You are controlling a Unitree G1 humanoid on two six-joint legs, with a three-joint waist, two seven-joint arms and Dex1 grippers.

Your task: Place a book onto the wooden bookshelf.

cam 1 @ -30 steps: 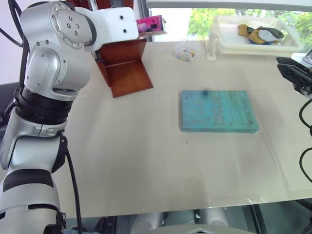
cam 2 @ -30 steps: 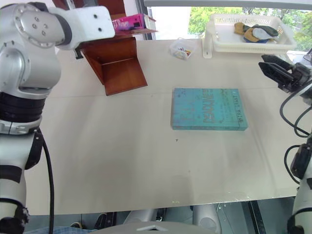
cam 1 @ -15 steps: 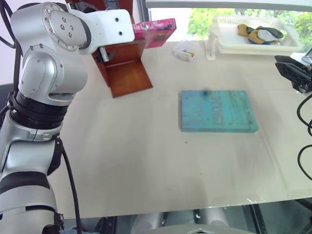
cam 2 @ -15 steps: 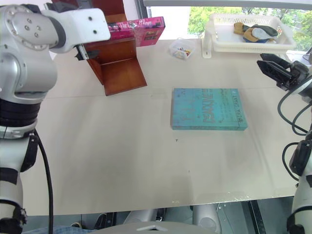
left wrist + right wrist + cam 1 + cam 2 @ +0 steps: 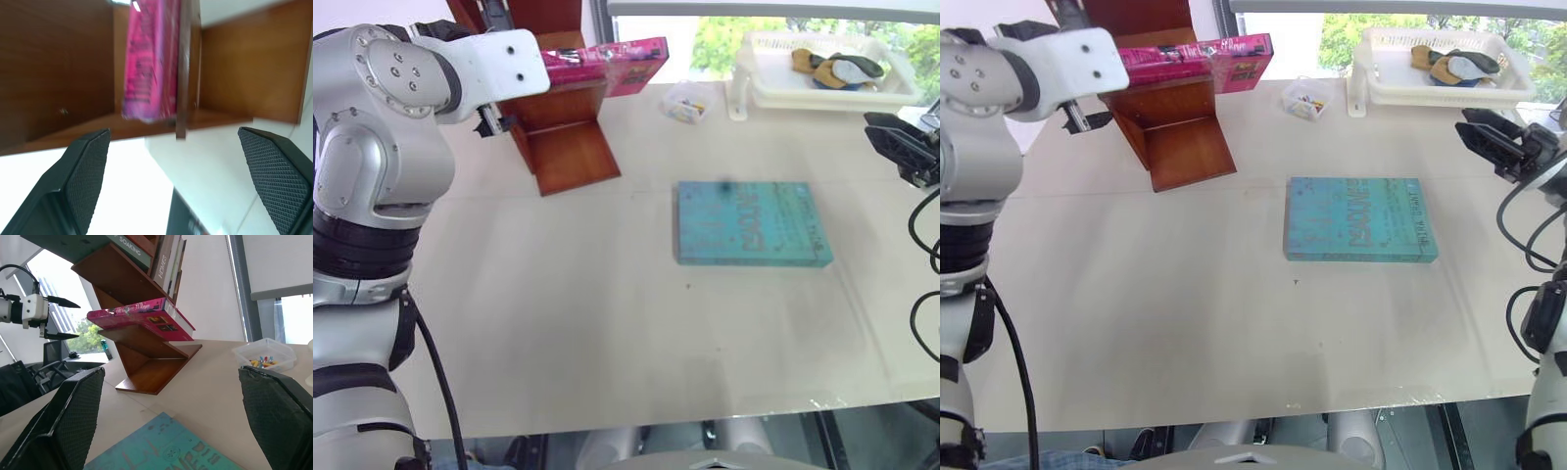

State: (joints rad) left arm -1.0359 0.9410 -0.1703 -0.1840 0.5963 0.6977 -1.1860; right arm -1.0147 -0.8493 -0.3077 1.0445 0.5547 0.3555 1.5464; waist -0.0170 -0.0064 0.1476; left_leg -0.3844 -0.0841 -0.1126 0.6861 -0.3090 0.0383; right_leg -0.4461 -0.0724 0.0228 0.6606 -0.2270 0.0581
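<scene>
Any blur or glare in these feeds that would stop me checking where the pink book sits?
Left wrist view: the pink book is smeared, its cover print unreadable. Right wrist view: it is sharp on a bookshelf tier, though the window behind is blown out. Head views: bright window glare above the white tray, table evenly lit.

Light source: daylight from the windows behind the counter (image 5: 607, 323); overall bright and even.
Overexposure: window area washes out to white in the left wrist view.
Shadows: soft, faint, falling toward the camera beside the teal book (image 5: 751, 223) and the wooden bookshelf (image 5: 563, 132).
Glare: pale sheen across the counter's near half.
Blur: the book (image 5: 149, 63) smeared in the left wrist view.
Focus: right wrist view's near fingers (image 5: 63, 426) soft.
</scene>
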